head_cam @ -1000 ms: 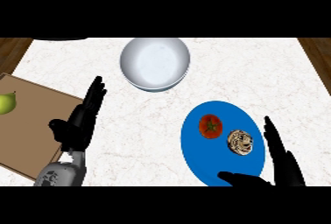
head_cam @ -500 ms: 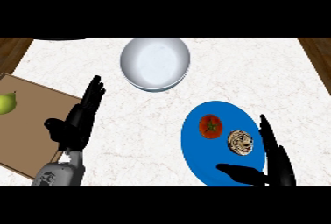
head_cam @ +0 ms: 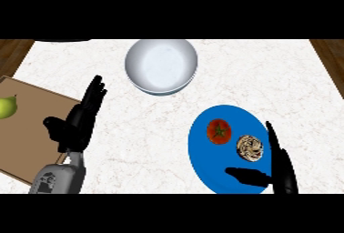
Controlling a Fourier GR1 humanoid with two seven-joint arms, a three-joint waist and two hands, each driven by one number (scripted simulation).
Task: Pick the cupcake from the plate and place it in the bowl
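Round, mottled cupcake on smooth blue plate; white bowl.

White marble counter: white bowl top centre, blue plate lower right, wooden board at left edge, all apart.

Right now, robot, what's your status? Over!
Left hand open, resting. Right hand open beside cupcake. Cupcake on plate, tomato next to it. Nothing between plate and bowl.

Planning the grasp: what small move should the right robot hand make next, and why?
Probably ease the right robot hand left around the cupcake, then close: it is open right beside the cupcake, which lies ungrasped on the blue plate.
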